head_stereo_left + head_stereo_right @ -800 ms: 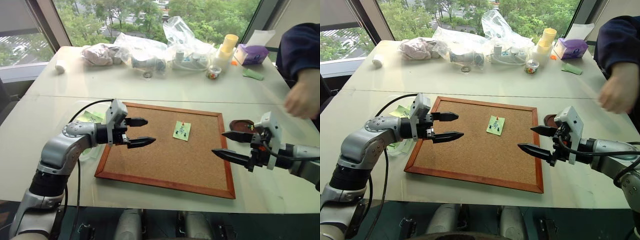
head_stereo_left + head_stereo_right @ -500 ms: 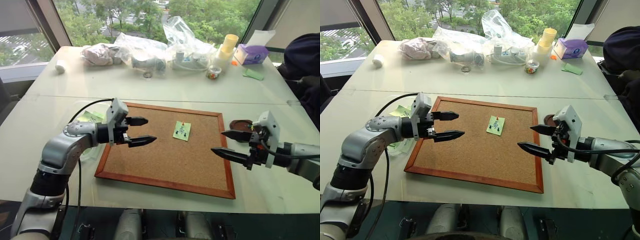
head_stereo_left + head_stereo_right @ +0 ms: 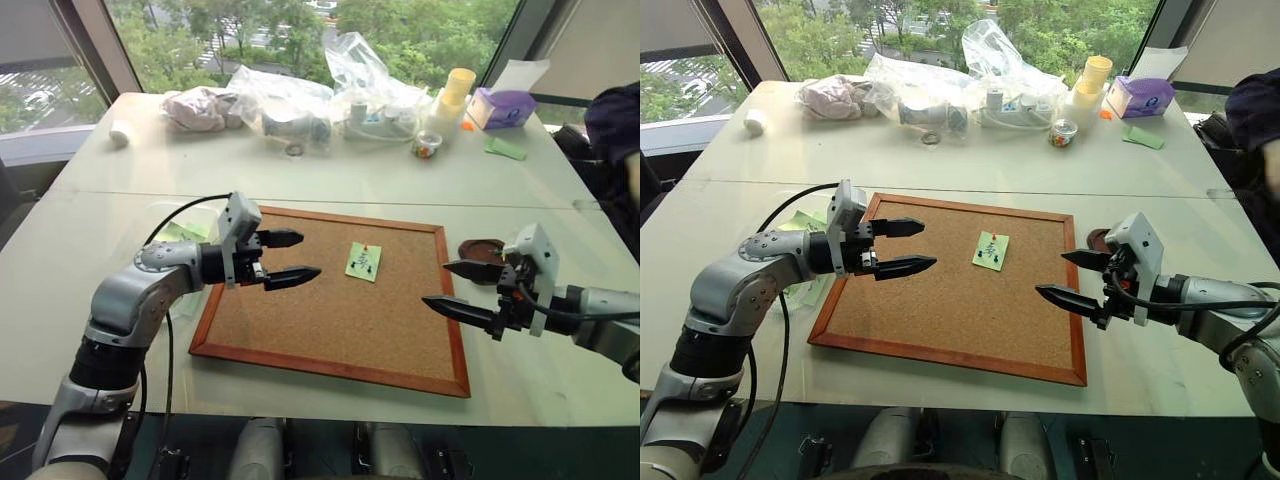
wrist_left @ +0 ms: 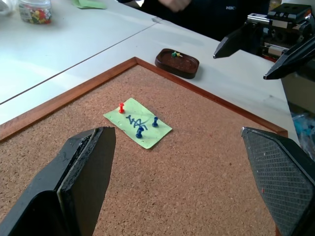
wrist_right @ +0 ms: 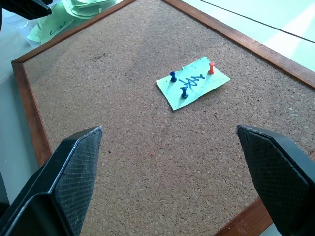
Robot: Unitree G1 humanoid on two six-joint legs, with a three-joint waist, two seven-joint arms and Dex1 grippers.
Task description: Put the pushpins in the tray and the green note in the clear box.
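Centre of frame: the green note (image 3: 364, 261) is pinned to the corkboard (image 3: 330, 330) by three pushpins (image 4: 139, 132). We see the left gripper (image 3: 290, 256) and right gripper (image 3: 452, 287) spread wide, empty. Tray (image 3: 482, 249) at right. We judge wide fingers may crumple the paper while plucking pins.

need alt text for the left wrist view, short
A green note is pinned to a corkboard by three pushpins, one red and two blue, seen between the left gripper's open black fingers. Beyond the board's corner sits a small brown tray with pins in it, and the open right gripper hovers nearby.
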